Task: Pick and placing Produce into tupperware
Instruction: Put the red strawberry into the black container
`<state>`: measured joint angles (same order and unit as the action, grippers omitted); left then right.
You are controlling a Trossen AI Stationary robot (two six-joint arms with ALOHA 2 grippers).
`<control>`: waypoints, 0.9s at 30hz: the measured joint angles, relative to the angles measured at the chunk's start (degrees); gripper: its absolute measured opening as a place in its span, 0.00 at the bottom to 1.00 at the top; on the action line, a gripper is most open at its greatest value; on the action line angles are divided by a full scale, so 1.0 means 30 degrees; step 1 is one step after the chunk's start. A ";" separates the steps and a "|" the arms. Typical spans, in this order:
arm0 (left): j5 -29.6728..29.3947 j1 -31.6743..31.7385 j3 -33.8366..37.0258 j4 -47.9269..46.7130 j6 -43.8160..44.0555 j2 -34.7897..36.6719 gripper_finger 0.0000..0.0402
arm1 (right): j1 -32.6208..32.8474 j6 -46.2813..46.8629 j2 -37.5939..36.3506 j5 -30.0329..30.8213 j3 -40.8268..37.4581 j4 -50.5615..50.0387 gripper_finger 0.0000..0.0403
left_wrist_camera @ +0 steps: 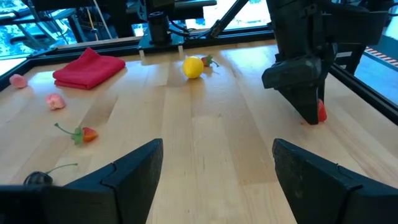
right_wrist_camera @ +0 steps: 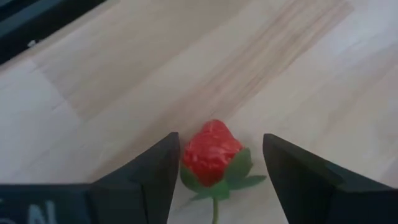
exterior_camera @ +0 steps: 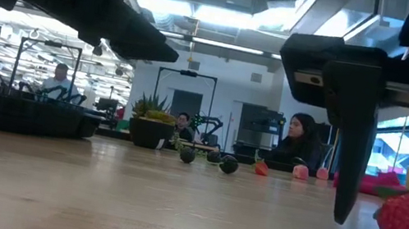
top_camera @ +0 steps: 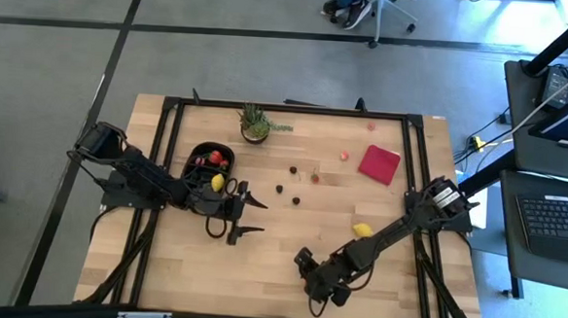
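- Tupperware [top_camera: 201, 162], a black shallow container, sits at the left-centre of the bench [top_camera: 288, 266] in the high view, with a red strawberry piece [top_camera: 216, 156] and a yellow lemon piece [top_camera: 217, 183] inside it among other small dark bits.
- Left hand [top_camera: 249, 216] lies just right of the tupperware, raised well over the wood, its two fingers spread wide and released, gripping nothing; in the left wrist view only bare wood shows between them.
- A small potted plant [top_camera: 256, 124] stands at the upper centre of the high view, above the tupperware and near the bench's far edge.
- Loose dark berries [top_camera: 279, 189] lie on the bench at the centre of the high view, right of the left hand, apart from one another.
- Right hand [top_camera: 314, 277] is at the lower centre of the high view, close to the bench's near edge; its fingers stand partly apart on either side of a red strawberry [right_wrist_camera: 211, 151] with a green leafy cap, which rests on the wood. Whether the fingers touch it cannot be told.
- A pinkish piece [top_camera: 345, 155] lies right of the berries, toward the upper right.
- A yellow lemon [top_camera: 361, 229] rests on the bench beside the right arm, right of centre.
- A flat red square [top_camera: 379, 163] lies at the upper right of the bench, well apart from the tupperware.
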<state>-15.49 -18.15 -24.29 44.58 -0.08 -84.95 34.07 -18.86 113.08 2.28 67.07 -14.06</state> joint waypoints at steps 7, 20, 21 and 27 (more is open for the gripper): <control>0.0001 0.0007 0.0000 -0.0004 -0.0007 0.0000 0.73 | -0.0211 0.0725 0.0000 -0.0062 0.0015 -0.0511 0.57; 0.0000 0.0002 0.0000 -0.0007 -0.0007 0.0000 0.73 | -0.0258 0.0629 -0.0007 -0.0355 0.0007 -0.0729 0.34; 0.0000 0.0001 0.0000 -0.0006 -0.0007 0.0000 0.73 | -0.0265 0.0639 -0.0007 -0.0342 0.0007 -0.0729 0.33; 0.0000 0.0000 0.0000 -0.0007 0.0000 0.0000 0.73 | -0.0512 0.1212 -0.0096 -0.0201 -0.0010 -0.0865 0.34</control>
<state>-15.49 -18.15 -24.29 44.56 -0.08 -84.95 32.54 -15.22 112.79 1.68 67.04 -16.66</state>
